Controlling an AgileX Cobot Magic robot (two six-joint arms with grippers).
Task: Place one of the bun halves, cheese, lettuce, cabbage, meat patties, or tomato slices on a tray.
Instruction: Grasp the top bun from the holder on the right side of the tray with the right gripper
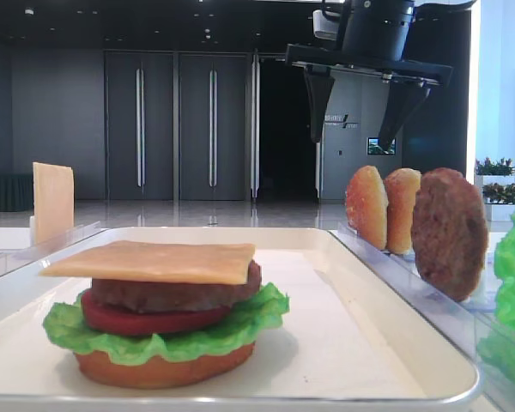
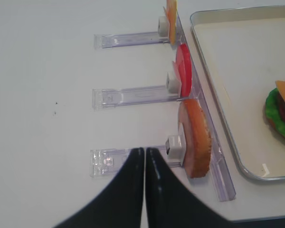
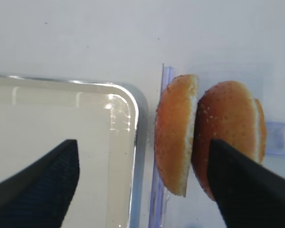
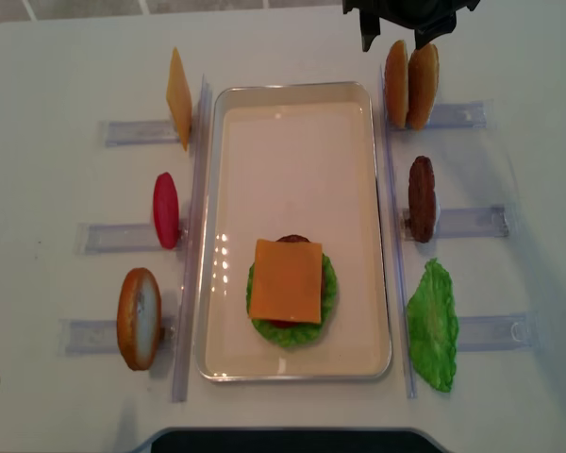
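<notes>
Right claw [image 1: 360, 116] hangs with its jaws spread wide above the two bun halves [image 4: 410, 85] standing on edge in a clear rack [image 4: 453, 115] at the far right of the white tray [image 4: 377, 217], gripping nothing. In the right wrist view the dark fingers [image 3: 247, 185] frame the pair, one over the tray's corner, the other overlapping the domed, seed-speckled half [image 3: 228, 123]; the plainer half [image 3: 173, 137] leans against it, nearest the tray's rim.

On the tray sits a part-built burger: bottom bun [image 1: 163, 367], lettuce [image 1: 189, 339], tomato slice [image 1: 146, 319], meat patty [image 1: 176, 293] and a square of cheese [image 1: 154, 260] on top. Only the crown appears to be missing, so the step in hand looks like fetching a bun top.

Next, the claw would need to drop straight down, straddle the plainer half alone and close across its thickness without catching its neighbour, which touches it.

Farther along the right side stand a spare patty [image 4: 422, 198] and a loose lettuce leaf [image 4: 432, 326]. Left of the tray, racks hold a cheese slice [image 4: 178, 97], a tomato slice [image 4: 165, 209] and another bun piece [image 4: 139, 317]. Left claw [image 2: 145, 164] rests over the white surface [image 2: 47, 71] by that bun, fingers pressed together and empty.
</notes>
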